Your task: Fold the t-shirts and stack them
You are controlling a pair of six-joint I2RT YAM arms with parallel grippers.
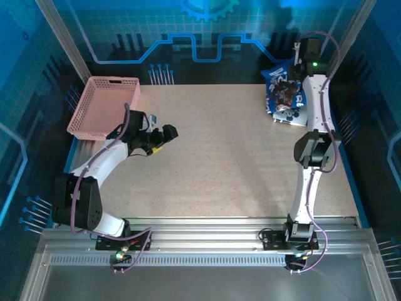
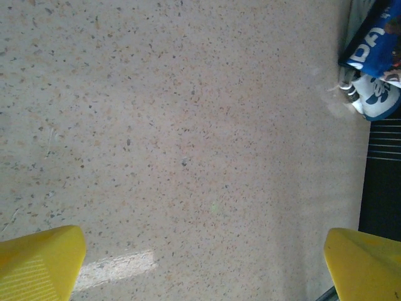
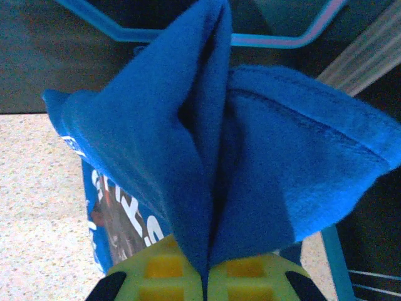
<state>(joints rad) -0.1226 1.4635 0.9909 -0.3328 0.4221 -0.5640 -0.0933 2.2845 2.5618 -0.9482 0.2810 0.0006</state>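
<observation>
The t-shirts lie in a royal-blue heap at the table's far right, with a red, white and dark print facing up. My right gripper is over the heap's back edge. In the right wrist view it is shut on a lifted fold of blue t-shirt. White lettering on the shirt below shows to the left of that fold. My left gripper hangs open over the bare table's left half, beside the basket. Its yellow fingers stand wide apart with nothing between them. The heap sits far off at that view's top right.
A pink lattice basket stands at the table's back left corner. The speckled tabletop stretches between the two arms. Dark panels and a frame close in the back and right edges near the heap.
</observation>
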